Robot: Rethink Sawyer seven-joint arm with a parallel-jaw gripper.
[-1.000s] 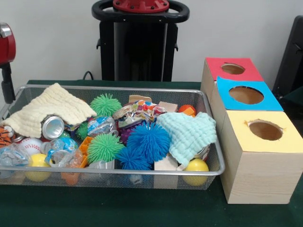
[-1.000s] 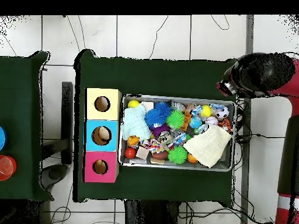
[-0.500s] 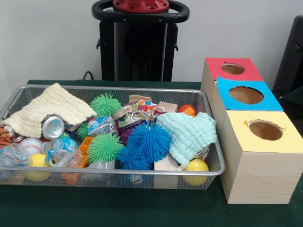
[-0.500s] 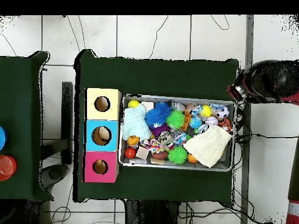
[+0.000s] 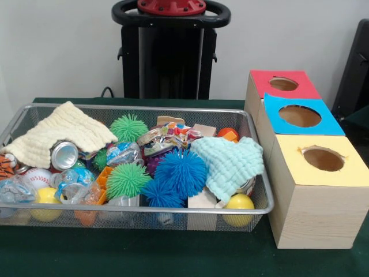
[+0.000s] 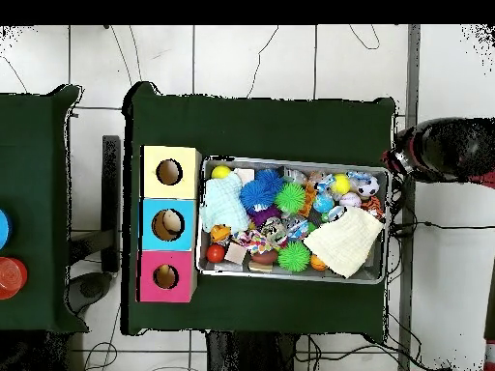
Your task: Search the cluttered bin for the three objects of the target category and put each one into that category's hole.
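Observation:
The wire-mesh bin (image 5: pixel 144 211) stands on the green table, full of clutter; it also shows in the overhead view (image 6: pixel 290 161). An orange tiger-striped plush (image 5: pixel 6 164) pokes out at the bin's left end, and shows in the overhead view (image 6: pixel 373 205) at the right end. The other two plush toys are hidden. The red-topped box's hole (image 5: pixel 283 84) is at the far right, and in the overhead view (image 6: pixel 165 276) at lower left. The arm's end with the gripper (image 6: pixel 398 160) hangs just off the table beside the bin's left end. It does not show in the front view.
Spiky green (image 5: pixel 127 180) and blue (image 5: pixel 180 171) balls, yellow balls (image 5: pixel 238 203), a cream cloth (image 5: pixel 63 131), a mint cloth (image 5: pixel 230 161) and a can (image 5: pixel 64 154) fill the bin. Blue-topped (image 5: pixel 300 116) and yellow-topped (image 5: pixel 323 158) boxes stand beside the red one.
The arm has drawn back from over the table's corner, outward past the bin's end. Its red part has left the front view's left edge. The bin's contents are unmoved.

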